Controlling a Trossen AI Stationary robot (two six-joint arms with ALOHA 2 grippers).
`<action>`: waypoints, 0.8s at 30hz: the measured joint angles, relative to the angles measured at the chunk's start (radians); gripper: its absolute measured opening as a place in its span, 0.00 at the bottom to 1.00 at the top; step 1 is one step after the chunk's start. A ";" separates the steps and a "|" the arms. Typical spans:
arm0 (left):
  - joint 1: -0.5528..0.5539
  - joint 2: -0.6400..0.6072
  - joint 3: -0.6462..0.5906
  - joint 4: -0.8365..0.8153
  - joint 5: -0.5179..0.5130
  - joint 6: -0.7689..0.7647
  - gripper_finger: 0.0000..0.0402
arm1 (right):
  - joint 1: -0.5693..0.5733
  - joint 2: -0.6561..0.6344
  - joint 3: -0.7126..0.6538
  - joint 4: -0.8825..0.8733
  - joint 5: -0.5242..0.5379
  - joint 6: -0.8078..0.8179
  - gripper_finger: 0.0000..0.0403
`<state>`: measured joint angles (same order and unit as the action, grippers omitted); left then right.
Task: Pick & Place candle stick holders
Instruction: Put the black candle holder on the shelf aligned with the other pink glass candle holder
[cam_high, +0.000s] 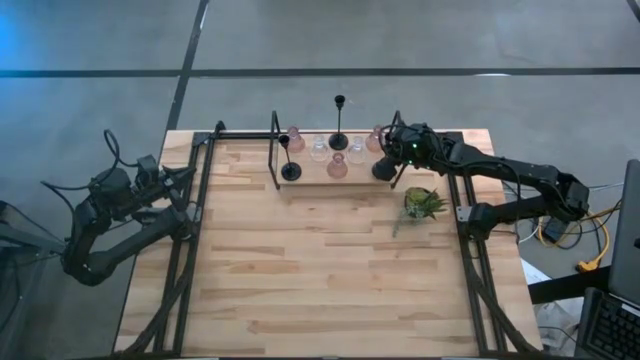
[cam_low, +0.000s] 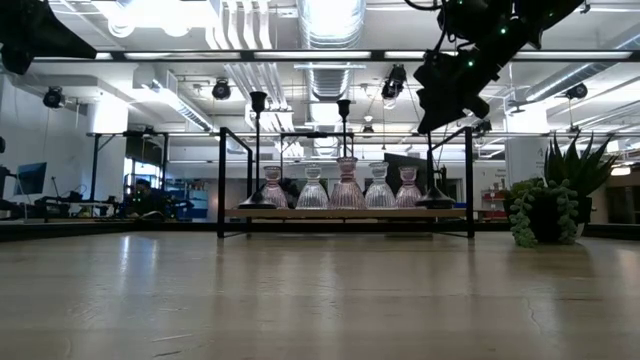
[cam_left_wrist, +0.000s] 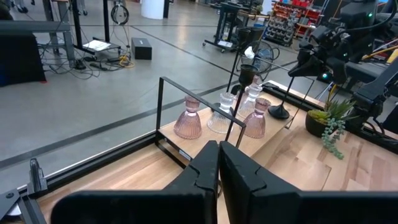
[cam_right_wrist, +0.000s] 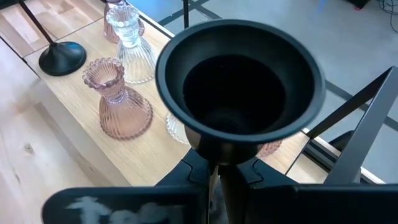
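In right tool (cam_right_wrist: 217, 177), black holder (cam_right_wrist: 239, 87)

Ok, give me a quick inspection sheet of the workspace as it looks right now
Surface: wooden table inside a black frame.
Job's things: pink and clear glass holders and black stemmed ones on a raised shelf at the far edge.
Clutter: small green plant near the right arm.
Grippers: right gripper shut on a black holder over the shelf's right end; left gripper shut, parked at the left edge.
Cables: bundle off the table's right side.
Surroundings: open workshop floor; nobody clearly seen.
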<state>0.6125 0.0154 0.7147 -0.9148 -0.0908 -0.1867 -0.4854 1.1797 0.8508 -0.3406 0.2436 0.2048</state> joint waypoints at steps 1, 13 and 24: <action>0.000 0.000 0.000 0.000 0.000 0.000 0.04 | 0.000 0.000 -0.001 0.000 0.000 0.001 0.03; 0.000 0.000 0.000 0.000 0.000 0.000 0.04 | -0.012 0.000 -0.004 0.008 -0.013 0.004 0.03; 0.000 0.000 0.000 0.000 0.000 0.000 0.04 | -0.017 0.047 -0.003 0.051 -0.035 -0.002 0.03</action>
<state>0.6125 0.0154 0.7147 -0.9146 -0.0906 -0.1867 -0.5026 1.2264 0.8478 -0.2893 0.2085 0.2029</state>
